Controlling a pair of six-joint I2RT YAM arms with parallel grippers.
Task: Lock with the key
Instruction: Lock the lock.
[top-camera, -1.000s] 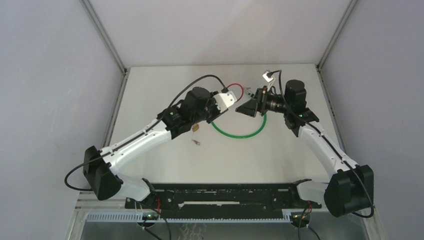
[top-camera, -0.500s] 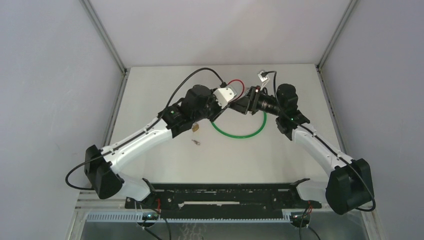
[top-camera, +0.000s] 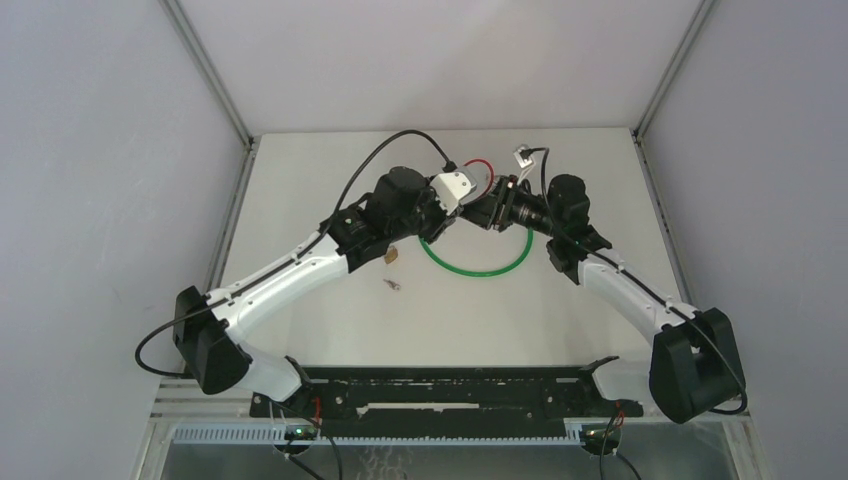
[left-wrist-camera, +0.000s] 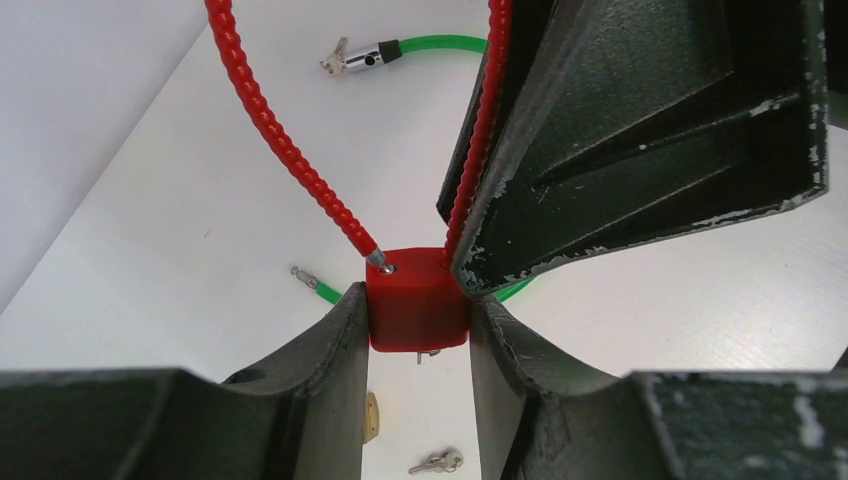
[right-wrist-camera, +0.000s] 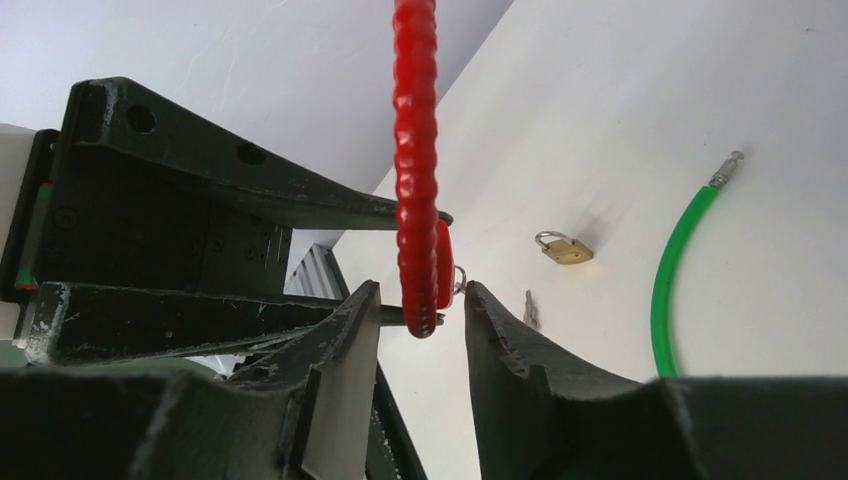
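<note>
Left claw (left-wrist-camera: 417, 312) pinches red lock body (left-wrist-camera: 415, 298). Right claw (right-wrist-camera: 420, 298) spread, red cable (right-wrist-camera: 415, 150) hanging between its fingers. Brass padlock (right-wrist-camera: 565, 248) lies on counter (right-wrist-camera: 640, 110).

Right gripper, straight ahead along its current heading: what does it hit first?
Most likely the red cable, which hangs between the open fingers of the right gripper. Just behind it sits the red lock body, clamped in the left gripper. Depth between them is hard to judge.
</note>
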